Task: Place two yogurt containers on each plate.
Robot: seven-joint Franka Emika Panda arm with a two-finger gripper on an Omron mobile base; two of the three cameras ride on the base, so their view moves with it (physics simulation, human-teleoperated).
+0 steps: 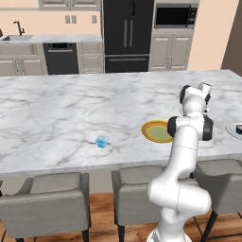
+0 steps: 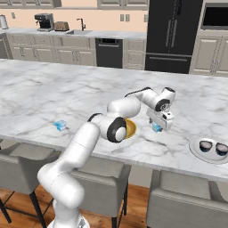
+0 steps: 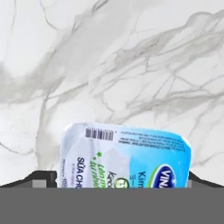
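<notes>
My gripper [image 2: 157, 126] points down at the marble counter [image 2: 67, 93], just right of the yellow-rimmed plate [image 2: 131, 128], which my arm partly hides. Its fingers stand open on either side of a light-blue yogurt container [image 3: 127, 157] that rests on the counter; the same tub [image 2: 156, 129] peeks out under the hand. A second light-blue yogurt container [image 1: 101, 141] sits alone on the counter to the left. On the white plate [image 2: 196, 150] at the right sit two dark round yogurt cups [image 2: 205, 145] [image 2: 221, 148].
Grey stools [image 1: 47, 201] line the counter's near edge beside my base. The yellow-rimmed plate [image 1: 153, 131] has nothing visible on it. Cabinets, a dishwasher and a dark fridge [image 1: 127, 33] stand far behind the counter.
</notes>
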